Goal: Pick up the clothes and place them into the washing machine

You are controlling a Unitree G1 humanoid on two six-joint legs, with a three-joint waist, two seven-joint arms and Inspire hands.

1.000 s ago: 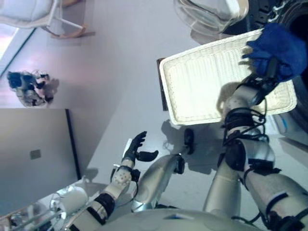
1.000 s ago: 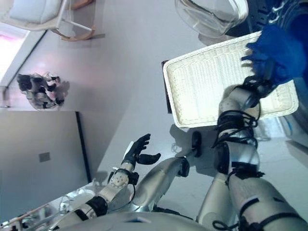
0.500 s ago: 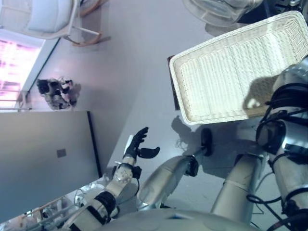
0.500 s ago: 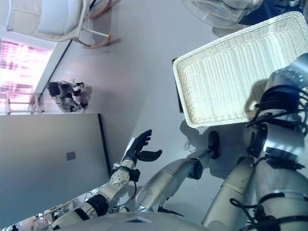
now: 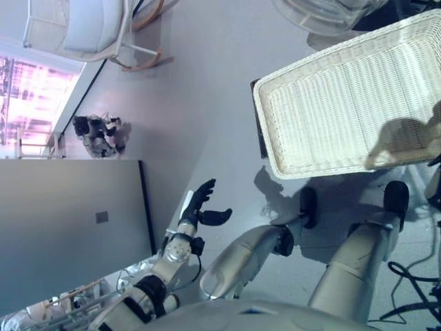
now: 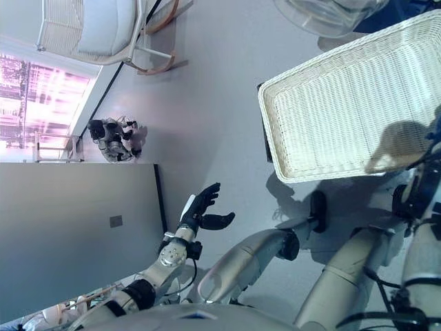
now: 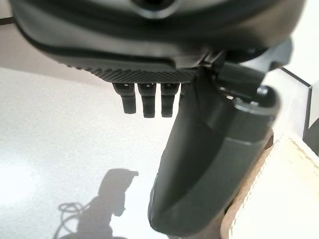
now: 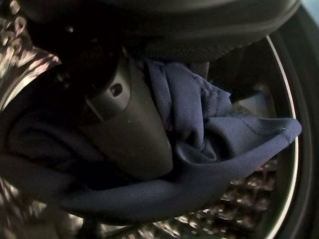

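The right hand (image 8: 124, 129) has left the head views and now grips the blue cloth (image 8: 214, 149) at the washing machine drum (image 8: 279, 164); the basket (image 5: 344, 103) lies empty. The left hand (image 5: 200, 210) hangs open.

Both head cameras look steeply down from above, sharing the white basket (image 5: 344, 110), the floor and the chair (image 6: 103, 27) well beyond it. The left wrist camera sits very close behind its hand (image 7: 209, 164), facing floor. The right wrist camera faces the drum (image 8: 279, 124), close.
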